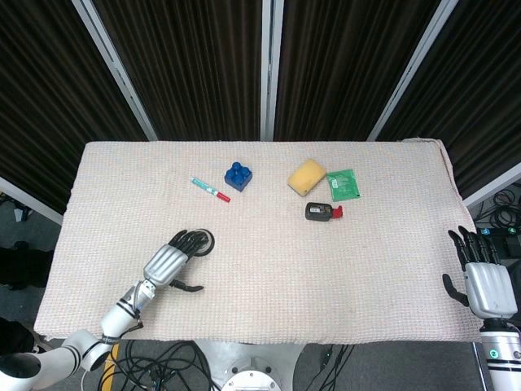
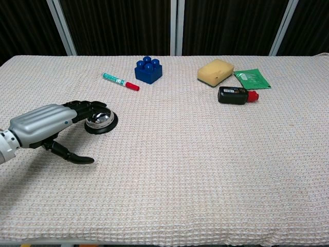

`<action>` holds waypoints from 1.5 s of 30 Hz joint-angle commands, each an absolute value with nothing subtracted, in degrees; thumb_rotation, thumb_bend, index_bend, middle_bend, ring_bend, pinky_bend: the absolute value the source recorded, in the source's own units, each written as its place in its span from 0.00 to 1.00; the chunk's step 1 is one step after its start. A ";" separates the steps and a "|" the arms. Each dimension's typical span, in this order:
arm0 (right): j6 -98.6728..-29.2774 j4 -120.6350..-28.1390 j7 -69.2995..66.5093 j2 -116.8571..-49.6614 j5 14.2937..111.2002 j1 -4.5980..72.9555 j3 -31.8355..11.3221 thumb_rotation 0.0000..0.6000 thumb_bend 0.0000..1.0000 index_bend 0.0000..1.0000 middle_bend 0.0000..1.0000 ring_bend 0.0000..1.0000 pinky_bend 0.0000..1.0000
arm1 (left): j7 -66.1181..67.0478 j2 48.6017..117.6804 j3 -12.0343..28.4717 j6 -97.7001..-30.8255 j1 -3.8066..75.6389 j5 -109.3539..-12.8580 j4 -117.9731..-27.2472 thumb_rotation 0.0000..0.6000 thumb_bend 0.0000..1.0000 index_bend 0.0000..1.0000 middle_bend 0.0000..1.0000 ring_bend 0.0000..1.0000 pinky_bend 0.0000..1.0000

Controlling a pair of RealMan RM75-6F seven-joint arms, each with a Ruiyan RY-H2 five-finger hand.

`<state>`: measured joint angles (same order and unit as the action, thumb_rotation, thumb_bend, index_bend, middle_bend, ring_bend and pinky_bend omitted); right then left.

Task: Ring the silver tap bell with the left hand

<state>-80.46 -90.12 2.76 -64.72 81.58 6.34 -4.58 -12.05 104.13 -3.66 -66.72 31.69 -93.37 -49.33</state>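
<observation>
Left hand (image 2: 43, 123) lies palm-down over the near-left part of the table (image 2: 195, 170), its dark fingertips (image 2: 91, 105) resting on top of the silver tap bell (image 2: 101, 121) — thumb stretched out low toward the table's near edge, apart from the bell. It grasps nothing; the fingers lie extended and together rather than curled. From the head view the hand (image 1: 166, 262) covers most of the bell (image 1: 203, 240), only the bell's black base rim showing past the fingers.

Positions relative to the bell:
- green marker with red cap (image 2: 120, 82) — beyond it, lying flat, well apart.
- blue toy brick (image 2: 148, 70) — beyond and to the right, just past the marker's red end.
- yellow sponge (image 2: 215, 71) — far to the right and beyond.
- green sachet (image 2: 252, 79) — right of the sponge, just beside it.
- small black bottle with red cap (image 2: 236, 95) — on its side, nearer than the sponge and sachet.

Right hand (image 1: 486, 281) — seen in the head view only, at the table's far right edge, well away from the bell, fingers straight and apart, empty.
</observation>
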 commanded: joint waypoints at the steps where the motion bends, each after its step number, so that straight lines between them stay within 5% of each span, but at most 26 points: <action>1: -80.43 -90.09 2.73 -64.76 81.63 6.34 -4.52 1.00 0.29 0.00 0.00 0.00 0.00 | -12.36 104.07 -2.96 -68.14 31.98 -93.81 -49.91 0.46 0.00 0.00 0.00 0.00 0.00; 13: -80.13 -90.07 2.90 -64.74 81.40 6.40 -4.50 1.00 0.29 0.00 0.00 0.00 0.00 | -11.56 103.35 -4.01 -63.51 31.77 -92.15 -50.56 0.46 0.00 0.00 0.00 0.00 0.00; 22: -80.36 -90.01 2.50 -64.73 81.59 6.30 -4.47 1.00 0.29 0.00 0.00 0.00 0.00 | -9.61 101.08 -0.40 -71.56 32.22 -93.31 -54.36 0.46 0.00 0.00 0.00 0.00 0.00; 35: -81.00 -90.49 2.58 -64.83 82.04 6.23 -4.60 1.00 0.30 0.00 0.00 0.00 0.00 | 5.75 84.03 6.47 -83.18 19.52 -79.72 -73.57 0.55 0.00 0.00 0.00 0.00 0.00; 45: -81.38 -91.59 4.90 -65.88 82.82 6.39 -4.27 1.00 0.30 0.00 0.00 0.00 0.00 | 8.24 77.10 4.60 -87.79 12.06 -77.80 -78.34 0.56 0.00 0.00 0.00 0.00 0.00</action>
<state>-81.34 -91.53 4.84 -65.83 82.77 6.38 -4.32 8.31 77.35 4.81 -87.83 12.34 -78.06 -78.11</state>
